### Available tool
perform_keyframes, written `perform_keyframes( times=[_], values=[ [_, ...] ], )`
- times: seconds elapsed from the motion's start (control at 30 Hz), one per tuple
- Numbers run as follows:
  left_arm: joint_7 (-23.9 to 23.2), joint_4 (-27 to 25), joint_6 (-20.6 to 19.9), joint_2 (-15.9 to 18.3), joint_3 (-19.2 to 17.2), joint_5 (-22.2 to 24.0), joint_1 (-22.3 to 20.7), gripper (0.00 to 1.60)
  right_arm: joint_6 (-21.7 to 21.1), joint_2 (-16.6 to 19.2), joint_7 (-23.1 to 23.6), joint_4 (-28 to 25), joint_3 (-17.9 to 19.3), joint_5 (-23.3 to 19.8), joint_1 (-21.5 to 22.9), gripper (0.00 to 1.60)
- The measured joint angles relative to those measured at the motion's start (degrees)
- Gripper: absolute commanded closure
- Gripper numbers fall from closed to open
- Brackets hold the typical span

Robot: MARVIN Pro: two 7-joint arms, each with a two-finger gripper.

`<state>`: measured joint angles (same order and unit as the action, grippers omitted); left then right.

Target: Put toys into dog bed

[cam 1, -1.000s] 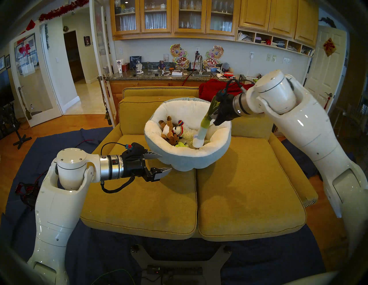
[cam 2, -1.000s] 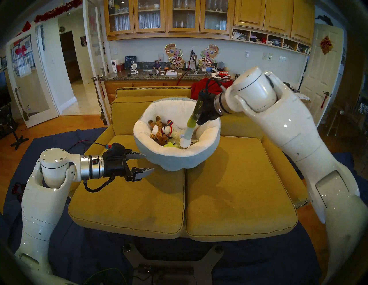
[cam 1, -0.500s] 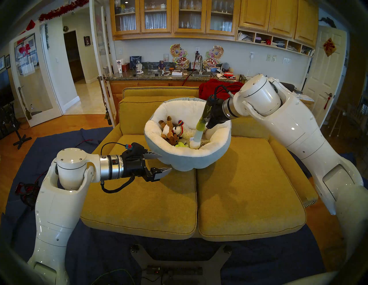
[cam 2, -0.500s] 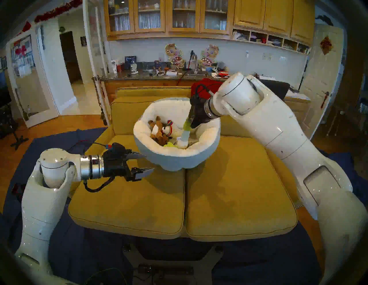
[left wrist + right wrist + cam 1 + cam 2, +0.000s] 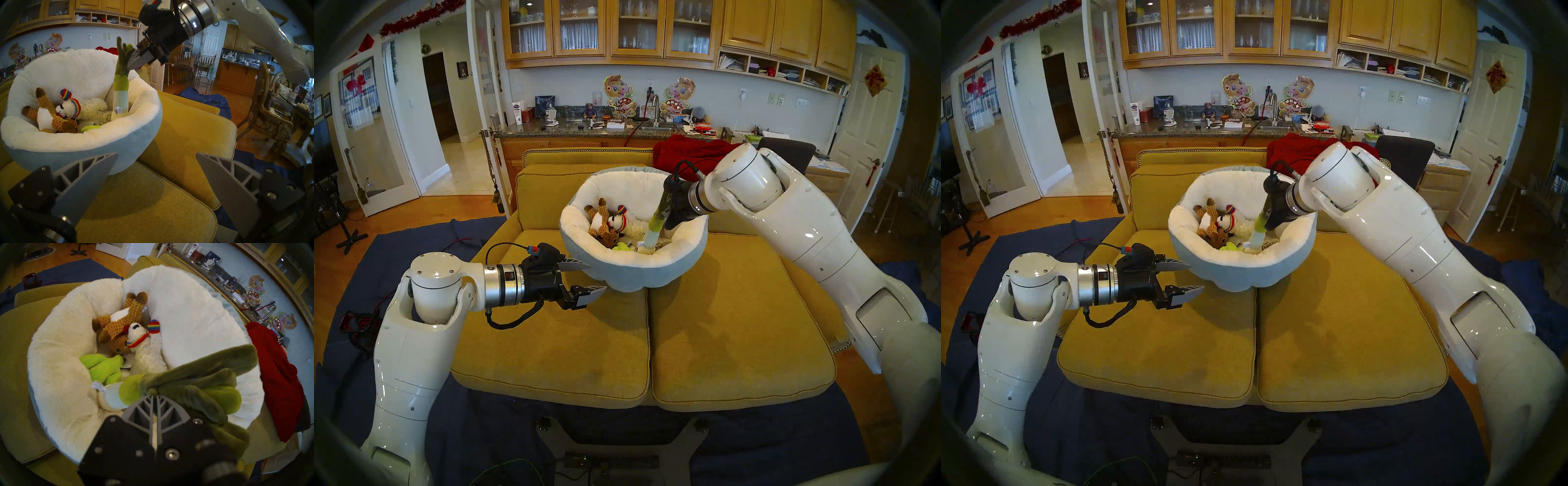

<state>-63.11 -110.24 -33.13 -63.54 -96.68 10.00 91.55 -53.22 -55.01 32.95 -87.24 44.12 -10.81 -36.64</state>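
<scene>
The dog bed (image 5: 633, 263), blue-grey outside with cream fleece inside, stands on the yellow sofa. In it lie the brown reindeer (image 5: 602, 224), the white lamb (image 5: 624, 224) with the rainbow hat, the lime cactus (image 5: 103, 366) and a grey-beige fuzzy toy (image 5: 107, 117). My right gripper (image 5: 130, 67) is shut on the dark green leaves of the leek (image 5: 120, 101). The leek hangs upright, its white end down among the toys inside the bed. My left gripper (image 5: 597, 276) is open and empty, level with the bed's outer wall at its front left.
A red blanket (image 5: 687, 152) is draped over the sofa back behind the bed. The yellow seat cushions (image 5: 551, 339) spread out in front of it. A dark chair (image 5: 789, 152) and a cluttered counter stand behind the sofa. Blue cloth covers the floor.
My right arm has come down and to the left, lowering the leek deeper into the bed. The left arm has not moved.
</scene>
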Motion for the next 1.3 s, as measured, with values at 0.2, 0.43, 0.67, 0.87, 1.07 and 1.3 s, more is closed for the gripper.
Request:
perform_keyframes(
  times=[0.2, 0.43, 0.67, 0.87, 1.07, 1.3],
  values=[
    [-0.05, 0.00, 0.00, -0.04, -0.02, -0.06, -0.01, 0.00, 0.66, 1.12, 0.02, -0.04, 0.12, -0.92, -1.89, 0.00],
    [-0.11, 0.00, 0.00, -0.10, -0.04, -0.12, -0.02, 0.00, 1.18, 2.68, 0.03, -0.91, 0.67, -2.13, -3.07, 0.00],
    [-0.16, 0.00, 0.00, -0.14, -0.08, -0.18, -0.03, 0.00, 1.29, 4.87, 0.36, -3.41, 1.62, -3.65, -4.13, 0.00],
    [-0.20, 0.01, 0.02, -0.18, -0.10, -0.23, -0.03, 0.00, 1.26, 7.36, 3.09, -7.48, 3.57, -6.72, -5.26, 0.00],
    [-0.26, 0.02, 0.04, -0.23, -0.12, -0.29, -0.03, 0.00, 1.26, 10.58, 6.90, -12.31, 6.30, -10.79, -6.57, 0.00],
    [-0.34, 0.04, 0.06, -0.29, -0.13, -0.38, -0.02, 0.00, 1.07, 15.10, 10.63, -18.21, 10.05, -15.46, -10.51, 0.00]
  ],
)
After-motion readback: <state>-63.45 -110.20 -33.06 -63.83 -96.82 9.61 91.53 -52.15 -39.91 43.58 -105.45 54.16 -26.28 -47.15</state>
